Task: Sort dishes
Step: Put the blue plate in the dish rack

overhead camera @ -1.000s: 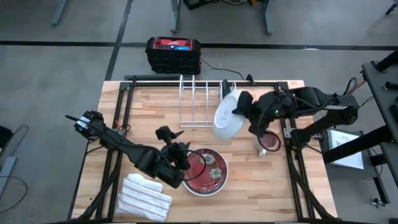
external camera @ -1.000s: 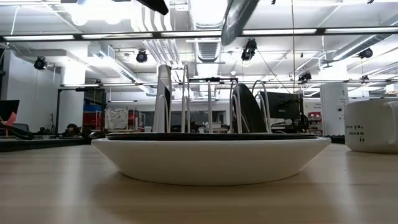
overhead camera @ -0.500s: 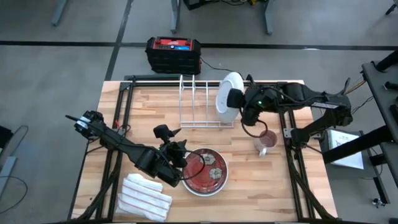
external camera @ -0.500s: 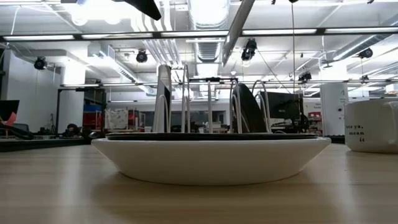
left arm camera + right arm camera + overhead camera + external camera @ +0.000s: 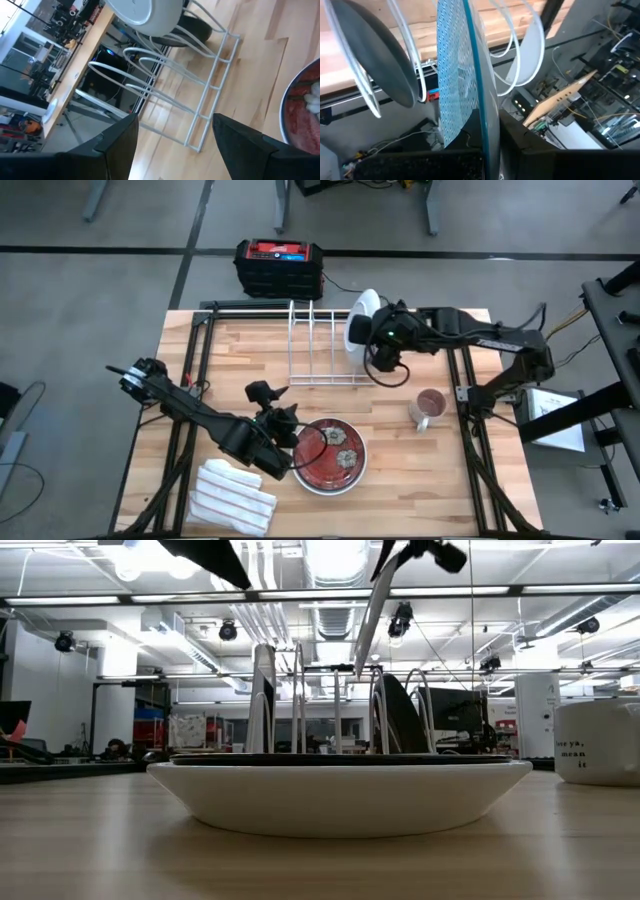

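My right gripper (image 5: 372, 340) is up at the far side of the table, clamped on the rim of the light blue dish (image 5: 362, 326), which I hold on edge over the right end of the white wire rack (image 5: 322, 340). Past my own fingers the dish (image 5: 462, 75) shows a blue patterned face and a thin teal rim, standing nearly upright among the rack's wire loops (image 5: 415, 60). Beside it in the rack sits a dark blue-grey dish (image 5: 380, 55), and on the other side a pale round one (image 5: 532, 47) — I think that is the white dish, though I see only part of it. From table height the held dish (image 5: 368, 615) hangs tilted above the rack's wires (image 5: 300, 700).

My left gripper (image 5: 275, 420) hovers near the middle of the table with its fingers (image 5: 117, 142) spread apart and nothing between them. It sits just beside the red dish (image 5: 330, 455), which lies flat on the wood toward the near side, pale flower marks facing up. In the low view this dish (image 5: 340, 795) fills the foreground as a wide white bowl wall.

A small mug (image 5: 428, 408) stands on the table to the right of the red dish, well apart from it. A folded striped cloth (image 5: 232, 495) lies at the near left — below my left arm. A black and red box (image 5: 279, 265) sits on the floor beyond the table's far edge.
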`<control>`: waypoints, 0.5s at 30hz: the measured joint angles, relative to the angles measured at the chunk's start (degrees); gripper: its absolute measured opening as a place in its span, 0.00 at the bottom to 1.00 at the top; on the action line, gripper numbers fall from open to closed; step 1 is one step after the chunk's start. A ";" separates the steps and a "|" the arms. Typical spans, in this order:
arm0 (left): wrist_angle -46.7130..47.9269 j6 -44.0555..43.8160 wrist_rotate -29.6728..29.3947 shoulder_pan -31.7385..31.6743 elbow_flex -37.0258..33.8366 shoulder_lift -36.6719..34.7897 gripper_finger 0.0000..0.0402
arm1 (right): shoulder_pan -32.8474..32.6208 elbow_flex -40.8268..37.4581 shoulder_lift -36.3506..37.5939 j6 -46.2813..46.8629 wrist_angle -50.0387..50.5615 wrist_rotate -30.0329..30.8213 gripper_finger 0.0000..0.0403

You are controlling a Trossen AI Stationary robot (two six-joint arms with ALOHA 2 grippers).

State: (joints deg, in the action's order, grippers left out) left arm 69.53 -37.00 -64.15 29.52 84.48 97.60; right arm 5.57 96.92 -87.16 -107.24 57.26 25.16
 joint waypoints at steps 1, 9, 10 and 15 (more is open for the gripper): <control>-0.01 -0.04 -0.02 0.00 -0.48 0.00 0.61 | 0.39 0.00 -0.60 0.00 -0.25 -0.09 0.02; 2.76 -2.27 -2.88 0.00 -3.46 0.04 0.58 | 2.75 -0.02 -4.77 -1.44 -0.94 0.01 0.02; 3.54 -3.23 -2.86 0.00 -3.70 0.04 0.58 | 2.80 -0.02 -5.43 -1.51 -0.96 0.01 0.02; 6.82 -7.71 -2.94 -0.01 -5.25 0.02 0.58 | 3.07 -0.02 -7.82 -1.53 -1.19 -0.15 0.02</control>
State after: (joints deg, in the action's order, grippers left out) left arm 76.35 -44.71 -67.09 29.51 79.24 97.62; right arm 8.64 96.90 -94.97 -108.77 56.07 25.02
